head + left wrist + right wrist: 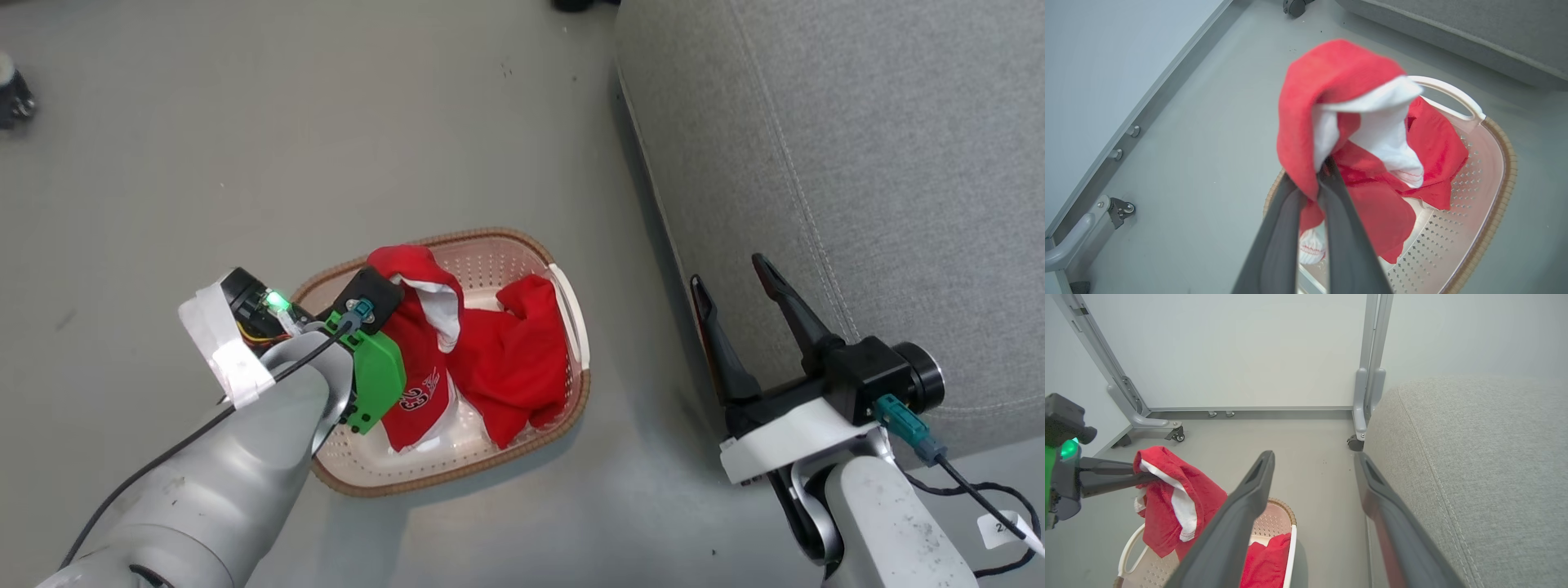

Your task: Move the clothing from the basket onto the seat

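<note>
Plainly, the coming move is governed by one relation: the seat [857, 163] lies to the robot's right of the basket [498, 238], across a strip of bare floor [629, 457], and the load is held on the side away from it. A red garment [1331, 81] is pinched between the closed fingers of the left gripper [1312, 175]. A fold of red cloth and white trim is bunched above the fingertips, and the rest is draped down toward the basket. In the right wrist view its lower hem is seen hanging near rim level, and whether it is clear of the rim cannot be told. The second garment [522, 359] is left crumpled in the basket's right half, the half nearer the seat. The right gripper [727, 271] is held with its jaws spread wide and nothing between them, just beside the seat's edge. The seat is thus nearer the right arm, yet the cloth is carried by the left. A rightward sweep over the basket and the floor gap is therefore judged to be needed, with height enough that the hanging tail is not dragged across the rim.
</note>
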